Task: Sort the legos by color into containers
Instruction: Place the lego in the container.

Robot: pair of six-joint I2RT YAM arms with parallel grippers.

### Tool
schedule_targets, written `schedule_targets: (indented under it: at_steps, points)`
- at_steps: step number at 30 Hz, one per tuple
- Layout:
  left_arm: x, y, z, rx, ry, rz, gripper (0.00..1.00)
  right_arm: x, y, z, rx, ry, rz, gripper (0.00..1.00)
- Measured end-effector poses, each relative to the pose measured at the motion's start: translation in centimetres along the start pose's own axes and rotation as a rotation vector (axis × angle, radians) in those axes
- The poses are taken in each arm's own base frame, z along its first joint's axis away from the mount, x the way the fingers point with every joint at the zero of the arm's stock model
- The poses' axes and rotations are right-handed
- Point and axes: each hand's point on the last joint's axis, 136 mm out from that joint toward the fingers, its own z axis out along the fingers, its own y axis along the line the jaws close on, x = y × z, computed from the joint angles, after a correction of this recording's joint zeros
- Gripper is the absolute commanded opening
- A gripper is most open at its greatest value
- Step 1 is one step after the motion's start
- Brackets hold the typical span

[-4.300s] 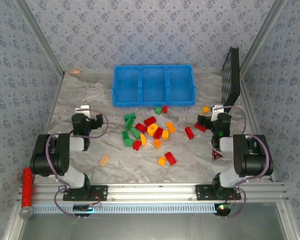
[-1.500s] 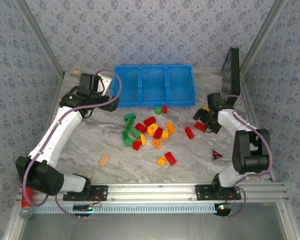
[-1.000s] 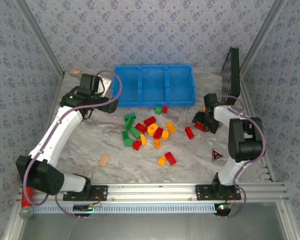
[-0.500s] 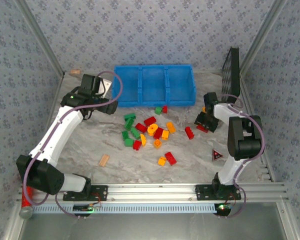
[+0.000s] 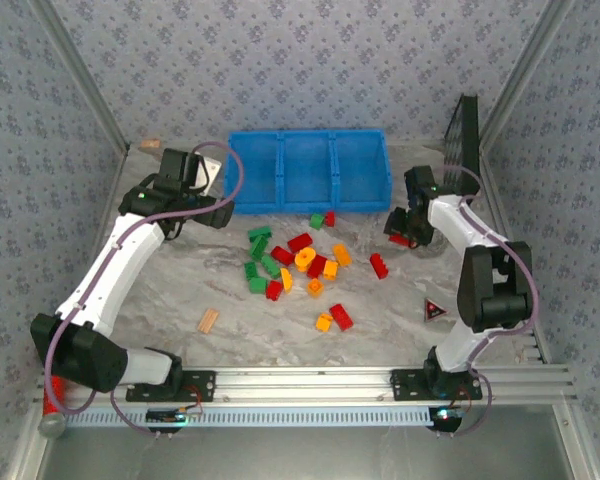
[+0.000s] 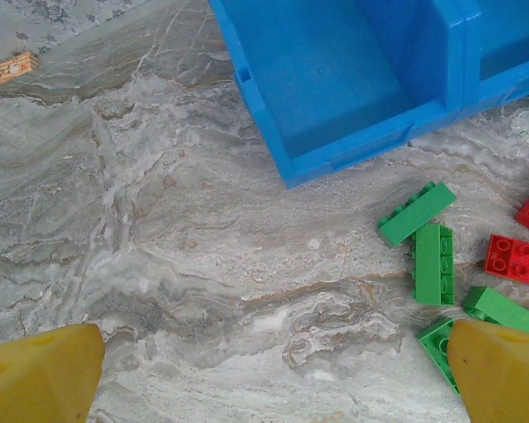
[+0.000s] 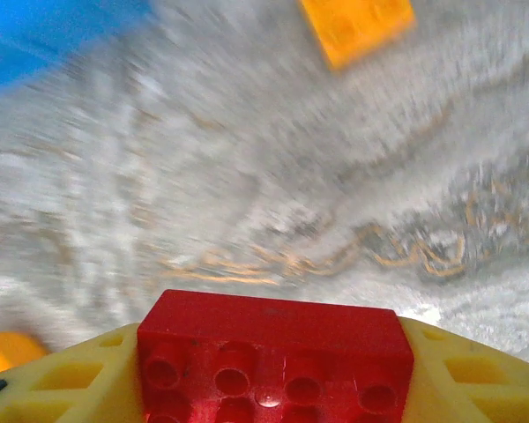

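A grey marbled counter [image 5: 180, 290] sits between walls covered in blue-grey patterned paper.

In the right wrist view, the right jaws are closed partway on a red brick [image 7: 273, 352]. It fills the bottom middle of the frame, studs toward the camera, with a yellow finger [image 7: 463, 370] pressed against each end. This view is blurred. Above the brick is bare counter, then an orange brick [image 7: 357, 26] at the top edge right of centre. A strip of the blue bin [image 7: 35, 26] shows in the upper left corner. In the overhead view these jaws are right of centre, just below the bin's right end.

The left jaws stand wide open with nothing between them. In the left wrist view one yellow fingertip [image 6: 40, 374] sits in the lower left corner and the other in the lower right corner, with bare counter between. Four green bricks [image 6: 434, 263] lie by the right fingertip, one partly under it. A second red brick [image 6: 517, 258] lies at the right edge. The bin's left compartment takes up the upper middle, and a small tan block [image 6: 15, 67] lies at the upper left.

From overhead, the bin and its three compartments lie across the upper middle. A loose pile of bricks [image 5: 300, 262] in red, green and orange is spread just below it in the centre. A wooden block [image 5: 209, 320] lies to the lower left of the pile. A black grid panel [image 5: 463, 140] leans at the upper right.
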Motion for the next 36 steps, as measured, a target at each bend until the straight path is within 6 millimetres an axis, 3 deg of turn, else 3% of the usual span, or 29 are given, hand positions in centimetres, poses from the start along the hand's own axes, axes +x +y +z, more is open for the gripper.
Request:
schedule_targets:
  at_steps: [5,10,14,23,32,36]
  points:
    - [-0.1,0.1,-0.4,-0.005,-0.010,-0.001,1.00,-3.8,4.0,-3.7,-0.061,-0.112,-0.077,0.41]
    - [-0.2,0.4,-0.9,-0.014,-0.022,-0.003,1.00,-8.2,7.8,-4.7,-0.079,-0.195,-0.151,0.41]
    - [0.0,0.6,-1.3,-0.026,-0.020,-0.003,1.00,-11.0,10.2,-3.0,-0.057,-0.226,-0.212,0.41]
    - [0.6,1.0,-2.3,-0.046,-0.013,-0.002,1.00,-13.8,13.2,3.2,-0.007,-0.214,-0.309,0.41]
    - [1.1,1.2,-2.5,-0.056,0.002,-0.001,1.00,-13.2,13.0,8.1,0.029,-0.147,-0.328,0.42]
    - [1.3,1.2,-2.5,-0.056,0.007,0.000,1.00,-12.7,12.7,9.3,0.040,-0.121,-0.330,0.47]
